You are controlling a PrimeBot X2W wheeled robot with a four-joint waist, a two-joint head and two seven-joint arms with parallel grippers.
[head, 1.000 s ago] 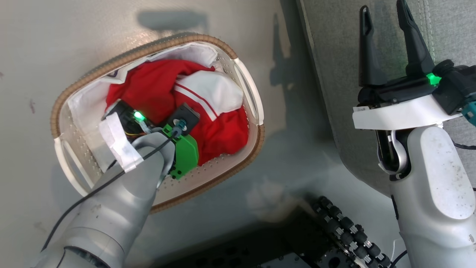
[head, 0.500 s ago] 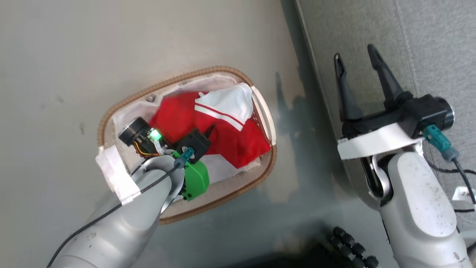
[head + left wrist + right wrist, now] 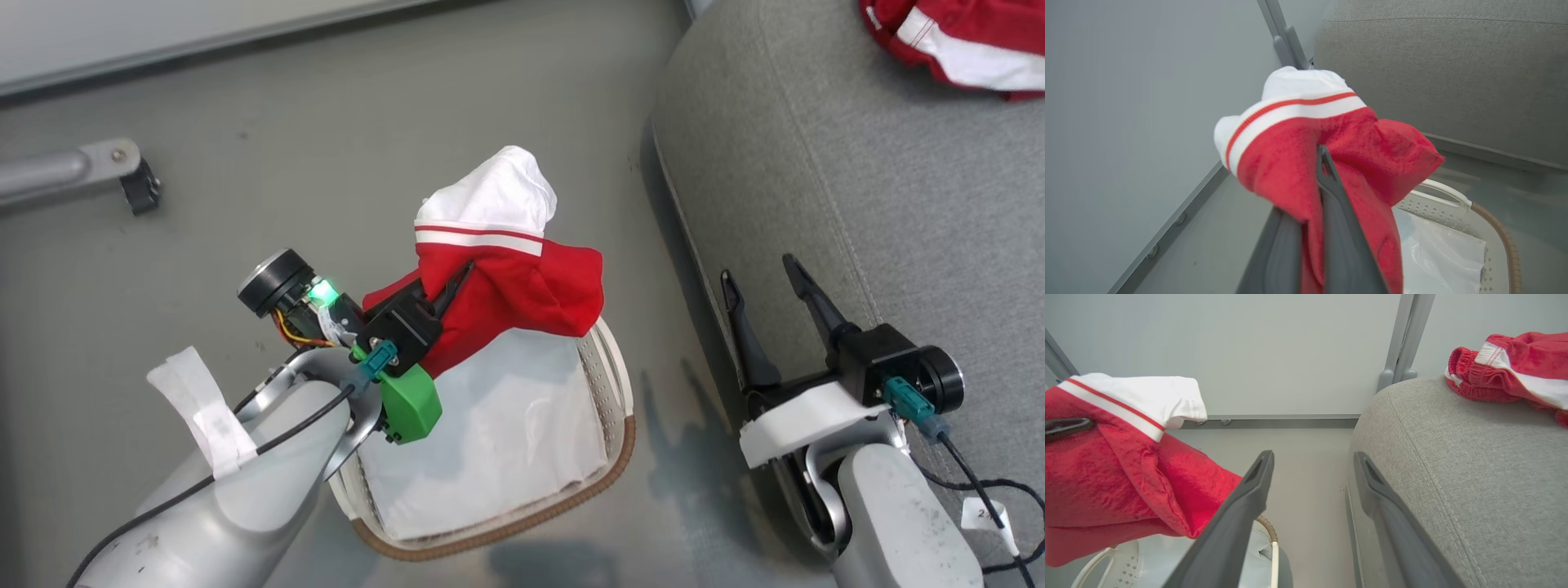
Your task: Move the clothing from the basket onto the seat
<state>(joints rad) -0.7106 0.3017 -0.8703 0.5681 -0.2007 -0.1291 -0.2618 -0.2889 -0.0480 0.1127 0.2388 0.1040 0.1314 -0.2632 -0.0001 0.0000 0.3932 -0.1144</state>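
At 4 o'clock the right gripper (image 3: 755, 269) waits wide apart and empty beside the seat (image 3: 816, 180); at 8 o'clock the left gripper (image 3: 447, 292) is clamped on a red-and-white garment (image 3: 522, 286), held clear above the basket (image 3: 612, 392), ready, I'd say, to swing across. Two garments in all: this one aloft, a second garment (image 3: 963, 45) lying on the seat at 1 o'clock; one basket with its white liner (image 3: 490, 425).

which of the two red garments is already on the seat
The bunched garment at the head view's upper right, lying on the grey seat. The other garment hangs clamped in the left end effector above the basket.
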